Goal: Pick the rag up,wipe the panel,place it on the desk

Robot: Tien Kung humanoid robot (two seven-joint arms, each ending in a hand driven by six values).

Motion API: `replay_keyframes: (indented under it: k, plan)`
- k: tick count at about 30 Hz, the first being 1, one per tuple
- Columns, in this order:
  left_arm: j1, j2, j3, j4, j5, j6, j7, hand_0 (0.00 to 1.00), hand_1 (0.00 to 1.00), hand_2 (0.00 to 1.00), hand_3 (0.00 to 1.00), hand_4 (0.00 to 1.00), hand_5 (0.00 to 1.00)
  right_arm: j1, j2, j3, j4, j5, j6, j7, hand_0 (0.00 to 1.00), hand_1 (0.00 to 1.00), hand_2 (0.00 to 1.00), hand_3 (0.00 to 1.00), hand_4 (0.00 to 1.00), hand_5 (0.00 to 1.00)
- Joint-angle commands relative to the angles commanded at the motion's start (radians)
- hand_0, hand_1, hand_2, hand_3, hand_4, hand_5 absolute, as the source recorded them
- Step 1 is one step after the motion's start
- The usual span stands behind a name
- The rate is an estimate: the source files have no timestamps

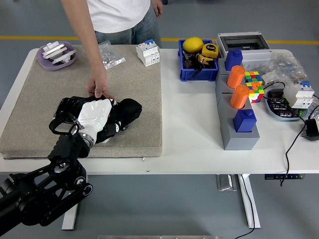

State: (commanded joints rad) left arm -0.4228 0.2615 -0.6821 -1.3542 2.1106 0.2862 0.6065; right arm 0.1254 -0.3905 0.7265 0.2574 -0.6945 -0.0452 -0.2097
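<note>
Head view: the robot's left hand (97, 117), the white-covered one on the black arm coming in from the lower left, sits on the grey mat (144, 99) with its fingers closed around the black rag (127, 110). The rag is bunched up at the right side of the hand and pressed down over the black panel (67, 107), so most of the panel is hidden; only its left end pokes out past the wrist. Can't really see how much of the panel is under there.

A person stands at the far side of the table (189, 144), and the person's hand (98, 88) reaches down to the mat, fingertips resting right at the far edge of the panel, just beside the robot's hand.

Other stuff on the table: a purple dish (56, 55) with white parts at the far left corner of the mat, a clear plastic bag (110, 55) near it, a white circuit breaker (148, 52), a blue bin (198, 59) with a yellow tape measure, two orange cylinders (238, 85) on a grey block, and a colourful cube (253, 84) to the right.
</note>
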Motion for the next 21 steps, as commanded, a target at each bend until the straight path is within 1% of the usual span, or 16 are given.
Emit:
replay_keyframes:
  k: [3,6,15,21]
  plan:
    - [-0.001,0.0,0.003,-0.013,0.003,0.0,0.004,0.257,0.367,0.524,0.521,0.477,0.002,0.0,0.0,0.002,0.0,-0.002,-0.001,0.0,0.768,0.597,0.613,0.569,0.998,0.513]
    - [-0.003,-0.002,0.002,-0.01,0.001,0.001,0.005,0.257,0.367,0.524,0.521,0.477,0.002,0.0,0.0,-0.001,0.0,0.001,0.0,0.0,0.768,0.597,0.613,0.569,0.998,0.513]
    - [0.006,0.004,-0.017,0.029,-0.002,0.002,0.008,0.257,0.366,0.524,0.52,0.477,0.002,0.0,0.001,0.003,0.001,-0.003,-0.001,-0.001,0.77,0.596,0.613,0.569,0.998,0.515]
    - [0.022,0.012,-0.052,0.058,0.008,0.012,0.014,0.257,0.365,0.523,0.52,0.478,0.002,-0.001,0.0,0.009,0.002,0.003,-0.002,0.0,0.77,0.596,0.613,0.57,0.998,0.513]
